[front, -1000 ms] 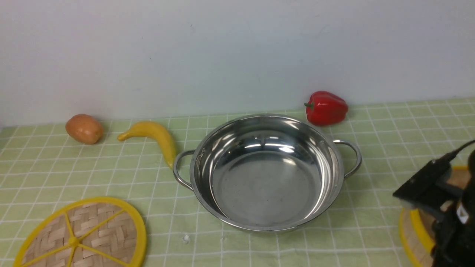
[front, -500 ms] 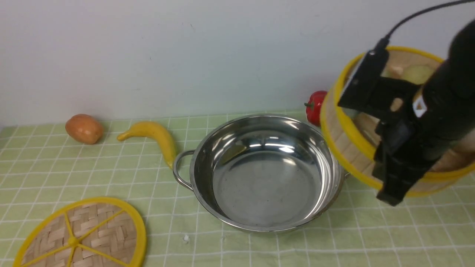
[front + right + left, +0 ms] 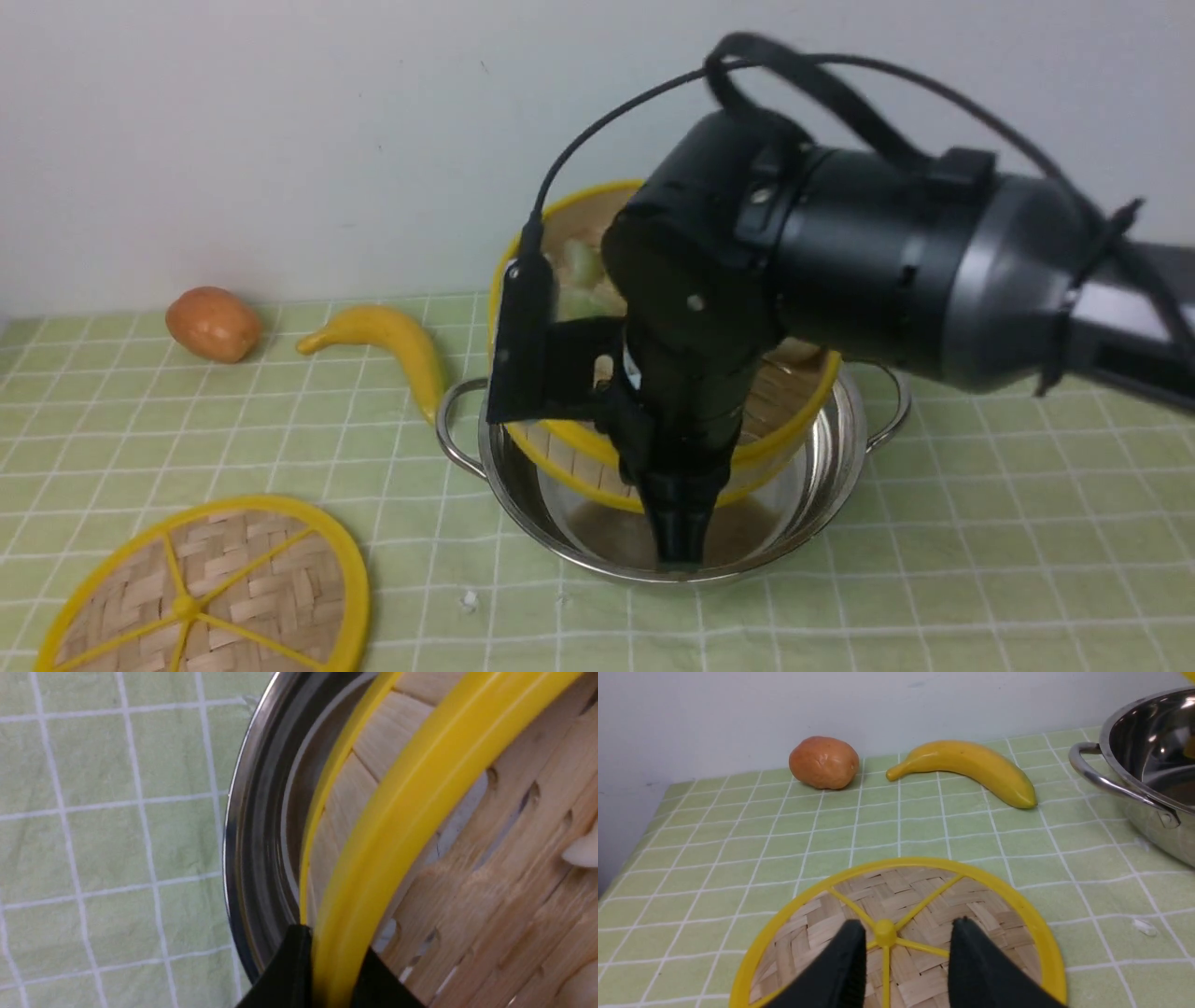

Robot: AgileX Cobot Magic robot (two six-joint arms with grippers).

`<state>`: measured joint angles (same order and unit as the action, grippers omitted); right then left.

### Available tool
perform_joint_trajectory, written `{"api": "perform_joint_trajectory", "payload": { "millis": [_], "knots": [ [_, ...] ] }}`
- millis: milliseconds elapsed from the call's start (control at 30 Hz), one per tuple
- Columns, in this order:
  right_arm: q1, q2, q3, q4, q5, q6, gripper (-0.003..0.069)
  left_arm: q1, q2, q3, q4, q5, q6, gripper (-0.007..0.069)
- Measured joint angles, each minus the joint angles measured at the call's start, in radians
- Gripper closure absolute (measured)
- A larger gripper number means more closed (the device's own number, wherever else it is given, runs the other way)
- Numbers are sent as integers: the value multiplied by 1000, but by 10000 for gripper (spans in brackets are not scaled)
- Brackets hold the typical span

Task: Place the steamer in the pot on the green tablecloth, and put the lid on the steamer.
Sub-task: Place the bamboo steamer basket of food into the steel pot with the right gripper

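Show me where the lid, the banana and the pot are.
lid (image 3: 884, 931): left wrist view, its centre hub.
banana (image 3: 392, 333): front view, middle of its body.
pot (image 3: 1150, 739): left wrist view, shiny inner wall.

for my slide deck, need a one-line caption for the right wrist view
Right tool clamps the steamer by its yellow rim, partly inside the pot.
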<state>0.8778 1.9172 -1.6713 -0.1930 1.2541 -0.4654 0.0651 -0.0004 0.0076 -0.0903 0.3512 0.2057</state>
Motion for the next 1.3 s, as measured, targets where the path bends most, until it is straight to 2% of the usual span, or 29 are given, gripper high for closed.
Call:
{"api": "perform_joint_trajectory", "payload": {
  "millis": [167, 800, 967, 1100, 1133, 1167, 1300],
  "knots": [
    [0, 99, -11, -46, 1, 5, 594, 0, 0, 0, 0, 0, 0, 382],
    [-11, 212, -11, -29, -3, 7, 589, 0, 0, 0, 0, 0, 0, 382],
    [-23, 208, -15, -37, -18, 8, 442, 0, 0, 0, 0, 0, 0, 382],
    [-23, 208, -19, -42, -25, 12, 235, 0, 0, 0, 0, 0, 0, 382],
    [-23, 208, -19, -43, -25, 12, 235, 0, 0, 0, 0, 0, 0, 382],
    [-23, 208, -23, -45, -30, 12, 180, 0, 0, 0, 0, 0, 0, 382],
    [-27, 198, -24, -51, -35, 14, 110, 0, 0, 0, 0, 0, 0, 382]
  ]
}}
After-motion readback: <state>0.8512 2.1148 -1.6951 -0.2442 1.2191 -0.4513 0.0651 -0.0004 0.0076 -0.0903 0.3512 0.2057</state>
